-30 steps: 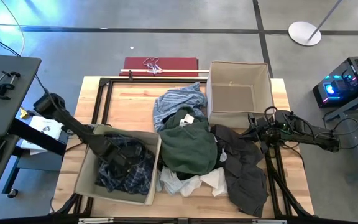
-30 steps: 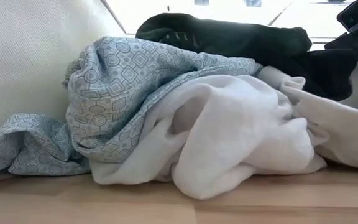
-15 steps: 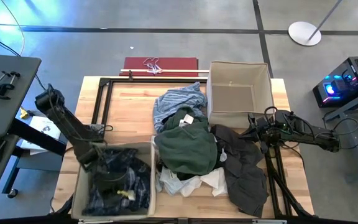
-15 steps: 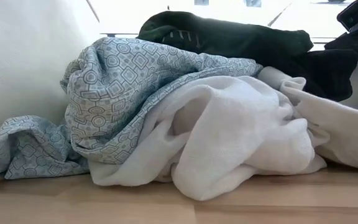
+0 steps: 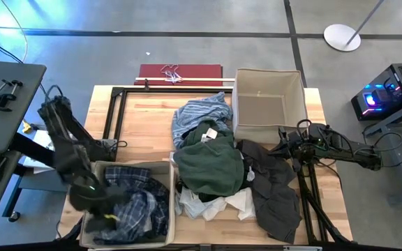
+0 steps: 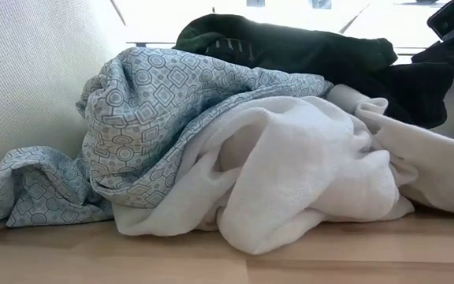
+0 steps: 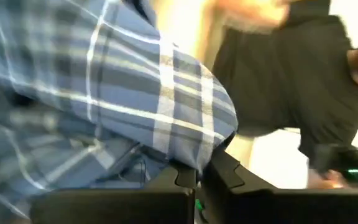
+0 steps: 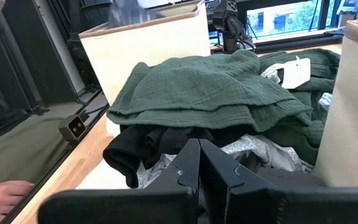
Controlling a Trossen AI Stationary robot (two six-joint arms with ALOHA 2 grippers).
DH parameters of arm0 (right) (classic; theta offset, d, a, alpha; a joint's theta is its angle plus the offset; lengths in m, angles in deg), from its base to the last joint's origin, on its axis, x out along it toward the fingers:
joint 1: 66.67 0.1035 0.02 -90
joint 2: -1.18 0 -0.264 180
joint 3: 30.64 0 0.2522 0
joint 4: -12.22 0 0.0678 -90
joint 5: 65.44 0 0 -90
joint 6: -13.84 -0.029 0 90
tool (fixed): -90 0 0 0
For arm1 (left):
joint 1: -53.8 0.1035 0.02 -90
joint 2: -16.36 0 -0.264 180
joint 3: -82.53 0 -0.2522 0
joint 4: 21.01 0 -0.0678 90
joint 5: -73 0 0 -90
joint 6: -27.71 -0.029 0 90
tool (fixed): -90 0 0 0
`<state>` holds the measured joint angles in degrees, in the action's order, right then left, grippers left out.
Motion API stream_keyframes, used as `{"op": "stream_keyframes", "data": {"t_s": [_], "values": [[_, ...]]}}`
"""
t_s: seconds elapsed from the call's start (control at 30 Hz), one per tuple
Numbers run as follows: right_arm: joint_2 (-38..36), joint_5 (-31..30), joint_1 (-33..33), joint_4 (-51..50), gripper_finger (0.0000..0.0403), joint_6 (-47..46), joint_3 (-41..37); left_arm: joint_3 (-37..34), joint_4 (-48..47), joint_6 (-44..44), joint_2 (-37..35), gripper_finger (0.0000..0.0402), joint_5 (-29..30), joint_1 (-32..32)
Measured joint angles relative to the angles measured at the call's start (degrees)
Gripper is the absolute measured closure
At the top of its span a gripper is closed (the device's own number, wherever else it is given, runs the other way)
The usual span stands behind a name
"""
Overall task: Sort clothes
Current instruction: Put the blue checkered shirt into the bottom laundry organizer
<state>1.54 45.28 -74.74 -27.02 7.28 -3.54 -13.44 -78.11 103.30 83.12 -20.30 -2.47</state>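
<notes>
While the left gripper (image 5: 107,217) moves high above the near box (image 5: 167,199), fingers closed together against the plaid shirt (image 7: 104,93), the shirt lies bunched in that box below it. Beyond it and to the side sits the pile: green top (image 5: 211,166), grey piece (image 5: 274,192), white pieces (image 6: 290,173), striped shirt (image 5: 197,115). Right gripper (image 5: 285,148) hovers at the pile's right side, fingers closed, empty. Risk: shirt snagging on the left fingers and lifting back out.
</notes>
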Motion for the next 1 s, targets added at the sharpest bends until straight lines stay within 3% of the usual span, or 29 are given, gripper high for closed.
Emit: {"op": "stream_keyframes", "data": {"t_s": [0.1,0.2,0.27,0.37,0.47,0.67,0.87,1.0], "values": [[0.0,0.0,0.0,0.0,0.0402,0.0,0.0,9.1,-5.3,-15.7,-0.1,0.0401,13.1,0.0],[0.0,0.0,0.0,0.0,0.0402,0.0,0.0,14.3,-3.8,-32.2,-0.1,0.04,26.2,0.0],[0.0,0.0,0.0,0.0,0.0402,0.0,0.0,15.4,-1.6,-37.3,-0.2,0.04,30.5,0.1],[0.0,0.0,0.0,0.0,0.0402,0.0,0.0,15.4,-4.6,-33.9,0.1,0.0401,25.3,0.0],[0.0,0.0,0.0,0.0,0.0402,0.0,0.0,15.4,-14.5,-20.5,2.0,0.0401,20.0,-0.4],[0.0,0.0,0.0,0.0,0.0402,0.0,0.0,11.7,-31.8,0.5,5.6,0.0395,18.2,-1.7],[0.0,0.0,0.0,0.0,0.0402,0.0,0.0,10.1,-34.8,8.6,4.1,0.0333,13.5,-0.7],[0.0,0.0,0.0,0.0,0.0402,0.0,0.0,10.1,-31.8,11.4,0.5,0.0276,6.7,0.1]]}}
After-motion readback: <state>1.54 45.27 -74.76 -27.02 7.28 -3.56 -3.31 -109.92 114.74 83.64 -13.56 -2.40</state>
